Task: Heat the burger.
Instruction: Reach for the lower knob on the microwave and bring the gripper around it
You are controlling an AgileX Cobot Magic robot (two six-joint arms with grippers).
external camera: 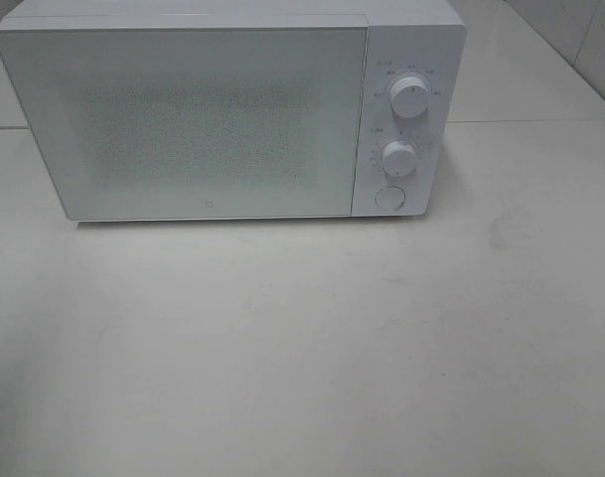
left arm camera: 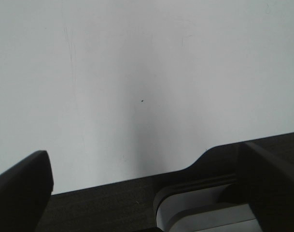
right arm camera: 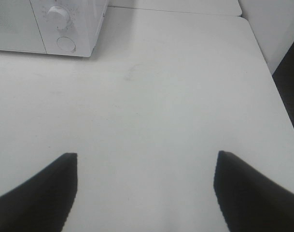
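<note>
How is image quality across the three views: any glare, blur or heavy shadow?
Exterior high view: soft even light, no glare; the microwave door looks grainy, with a faint shadow on the table below it. Left wrist: pale, nearly featureless table; left tool fingers dark, soft-edged. Right wrist: right tool fingers out of focus, table evenly lit.

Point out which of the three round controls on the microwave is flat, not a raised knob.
The bottom button, lowest on the panel of the microwave. It lies flush; the upper knob and the middle knob above it stand proud.
</note>
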